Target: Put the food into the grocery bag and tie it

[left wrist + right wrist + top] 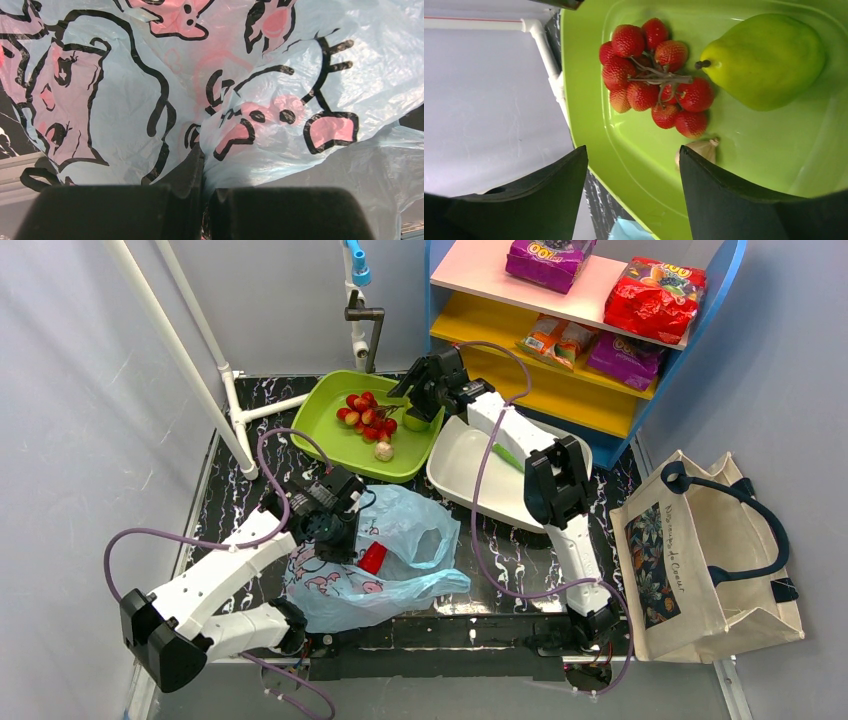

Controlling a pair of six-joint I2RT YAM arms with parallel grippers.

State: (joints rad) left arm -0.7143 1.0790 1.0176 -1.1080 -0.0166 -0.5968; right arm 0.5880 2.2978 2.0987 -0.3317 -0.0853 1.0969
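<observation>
Right claw, fingers apart, hovers over the green tray, the berry cluster just ahead of its tips. Left claw, farther off beside the tray, is clamped on the grocery bag.

Top external view high over the near edge, facing down across the bench, left wrist view pressed close against the grocery bag, right wrist view close above the green tray, both shared with overhead.
</observation>
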